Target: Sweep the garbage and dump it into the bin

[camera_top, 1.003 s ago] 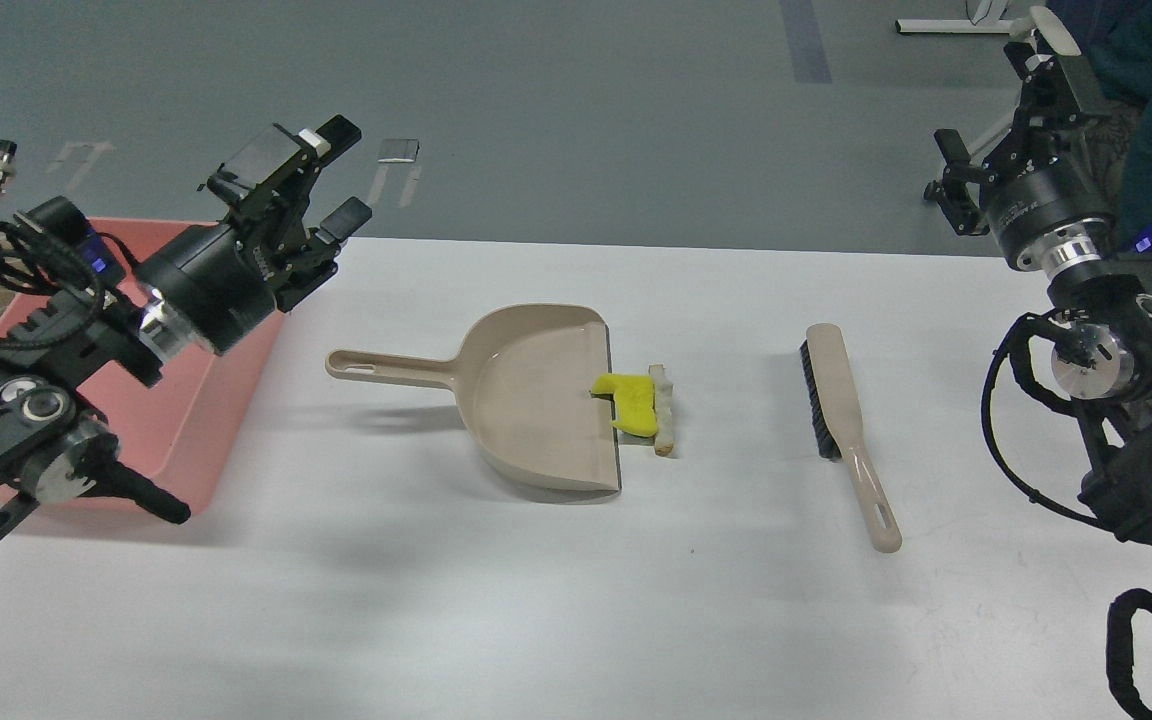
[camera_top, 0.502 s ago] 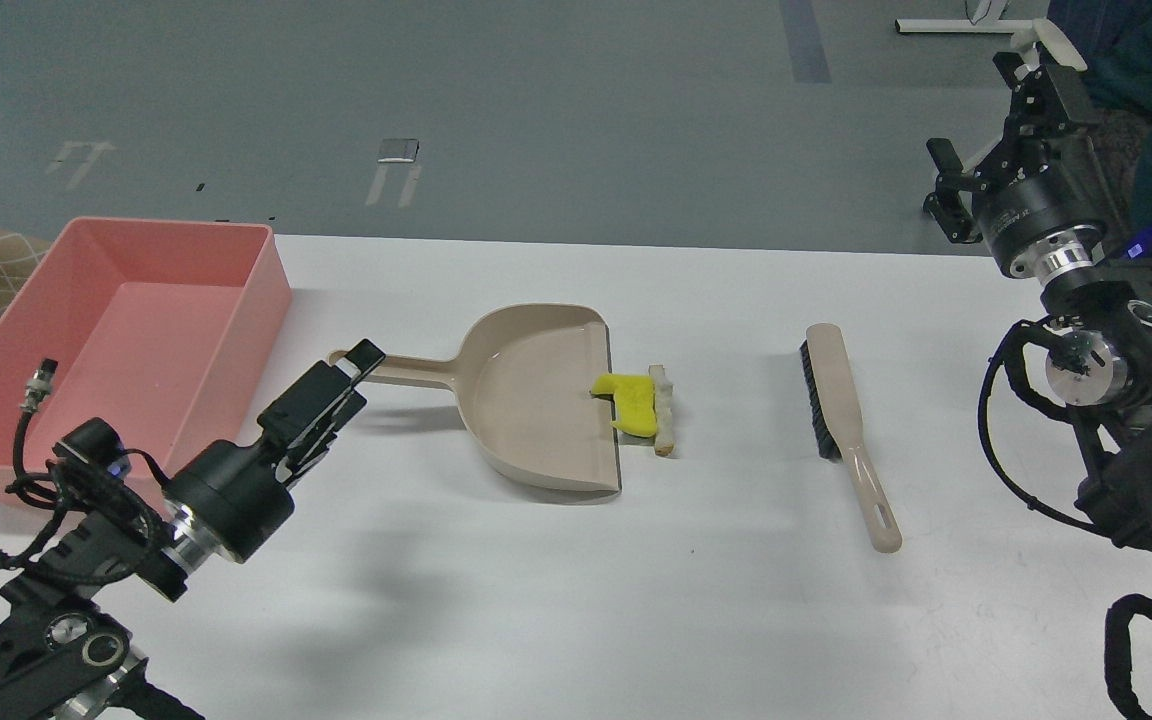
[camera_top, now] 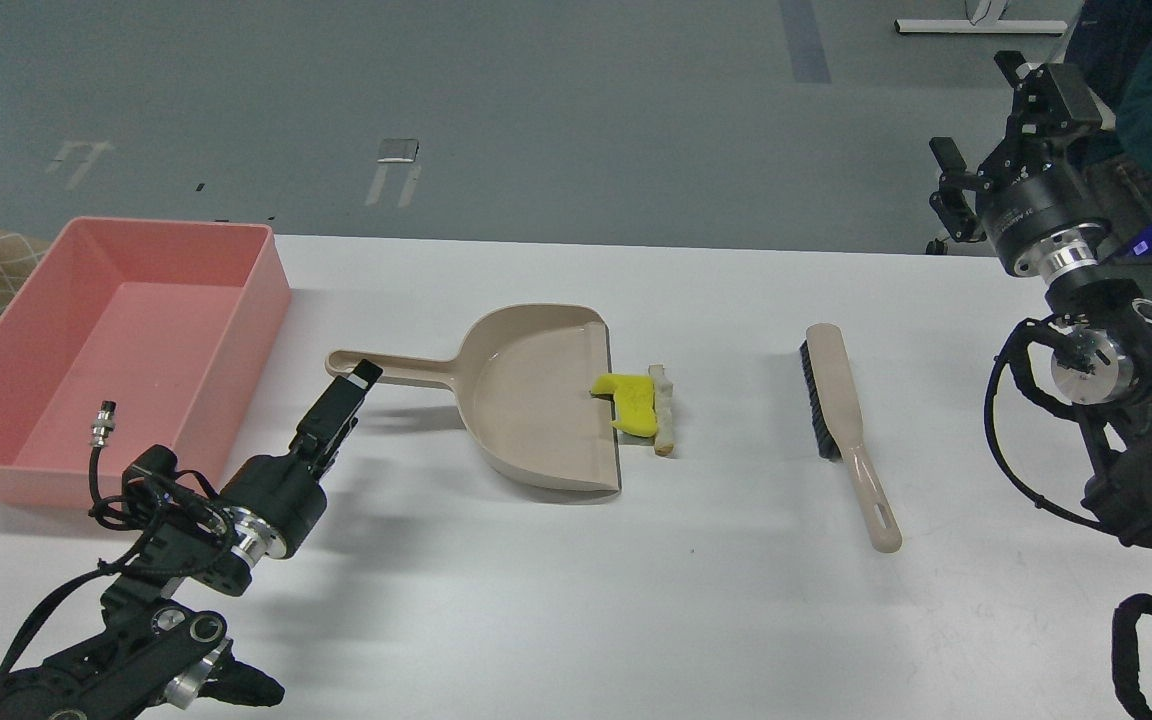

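Left claw [camera_top: 356,385] beside dustpan handle [camera_top: 391,370], state unclear; right claw [camera_top: 1021,100] raised, spread, empty. Yellow chunk [camera_top: 634,403] at dustpan lip.

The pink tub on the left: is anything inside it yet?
Nothing shows in the pink tub; its floor looks bare. The near wall hides a thin strip of floor. The yellow chunk and tan stick lie at the dustpan's edge.

No text, label, brand or number can be read anywhere here (the pale painted marks on the grey floor [camera_top: 391,170] beyond the table are too blurred to make out, and the arms show no legible print).
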Available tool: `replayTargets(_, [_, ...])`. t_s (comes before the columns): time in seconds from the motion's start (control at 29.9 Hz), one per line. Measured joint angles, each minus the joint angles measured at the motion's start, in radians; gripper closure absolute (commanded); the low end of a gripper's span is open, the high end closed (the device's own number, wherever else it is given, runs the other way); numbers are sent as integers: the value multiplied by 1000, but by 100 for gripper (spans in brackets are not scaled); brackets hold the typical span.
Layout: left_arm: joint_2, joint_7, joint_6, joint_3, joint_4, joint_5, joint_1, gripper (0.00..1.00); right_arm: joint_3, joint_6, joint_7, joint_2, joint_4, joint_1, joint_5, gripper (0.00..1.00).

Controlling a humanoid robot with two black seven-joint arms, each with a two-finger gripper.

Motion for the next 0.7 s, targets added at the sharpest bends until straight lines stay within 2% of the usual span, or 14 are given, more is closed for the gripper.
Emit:
replayTargets(0.2, [-32,-2,51,1,21,1,-16,2,0,0,0,-1,0,-2,0,0])
replayTargets(0.7, [-113,2,60,4,73,1,-54,2,0,0,0,0,0,-1,0,0])
